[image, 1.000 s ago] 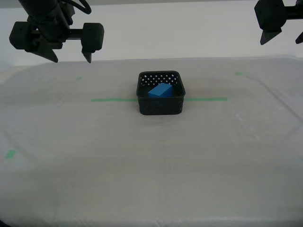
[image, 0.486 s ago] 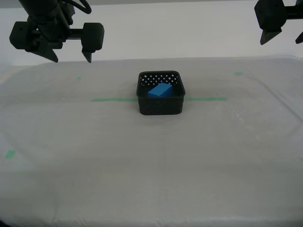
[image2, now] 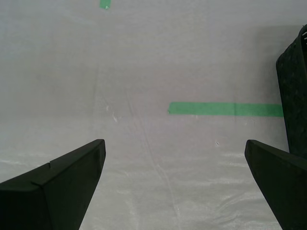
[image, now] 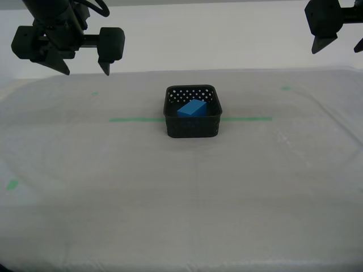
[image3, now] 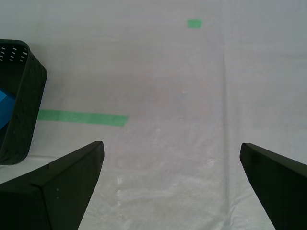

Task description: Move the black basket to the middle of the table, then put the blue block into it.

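Change: nothing has moved since the earlier frames.
Blue block (image: 191, 108): inside the black basket (image: 192, 126), mid-table (image: 181, 198).
My first gripper (image3: 170, 184): spread wide, empty.
My second gripper (image2: 175, 184): spread wide, empty.

Even, bright, diffuse light fills all views. The white surface (image: 181, 215) looks slightly washed out. Shadows are faint; focus stays sharp.

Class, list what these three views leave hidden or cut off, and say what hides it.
- Blue block: lower part hidden by the black basket's near wall in the exterior view; only a sliver shows in the first wrist view.
- Black basket: cut off by the frame edge in both wrist views.
- Gripper at the exterior view's right: cut off by the frame's corner.
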Controlling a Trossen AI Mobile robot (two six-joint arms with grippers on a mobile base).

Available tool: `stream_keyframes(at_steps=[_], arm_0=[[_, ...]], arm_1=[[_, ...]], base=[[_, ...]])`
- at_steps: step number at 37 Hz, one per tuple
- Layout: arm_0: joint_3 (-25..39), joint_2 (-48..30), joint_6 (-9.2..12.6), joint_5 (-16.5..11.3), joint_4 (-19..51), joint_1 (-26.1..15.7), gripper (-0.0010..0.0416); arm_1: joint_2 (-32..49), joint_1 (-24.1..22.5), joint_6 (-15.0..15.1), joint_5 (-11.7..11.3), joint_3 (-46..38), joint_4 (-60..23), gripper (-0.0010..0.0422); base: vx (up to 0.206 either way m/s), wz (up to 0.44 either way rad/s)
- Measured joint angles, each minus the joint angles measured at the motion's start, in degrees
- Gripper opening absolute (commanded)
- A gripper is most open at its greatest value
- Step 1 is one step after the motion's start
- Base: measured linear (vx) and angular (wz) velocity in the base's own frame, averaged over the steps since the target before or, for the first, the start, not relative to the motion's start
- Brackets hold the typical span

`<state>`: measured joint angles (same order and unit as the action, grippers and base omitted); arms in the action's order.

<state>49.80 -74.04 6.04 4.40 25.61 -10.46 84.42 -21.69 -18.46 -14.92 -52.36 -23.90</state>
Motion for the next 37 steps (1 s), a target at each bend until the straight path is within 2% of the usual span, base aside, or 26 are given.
stream_keyframes(at_steps=[37], arm_0=[[0.0, 0.0, 0.0, 0.0, -0.02, 0.07, 0.0398]], arm_1=[[0.0, -0.02, 0.0, 0.0, 0.0, 0.0, 0.04]], base=[[0.0, 0.0]])
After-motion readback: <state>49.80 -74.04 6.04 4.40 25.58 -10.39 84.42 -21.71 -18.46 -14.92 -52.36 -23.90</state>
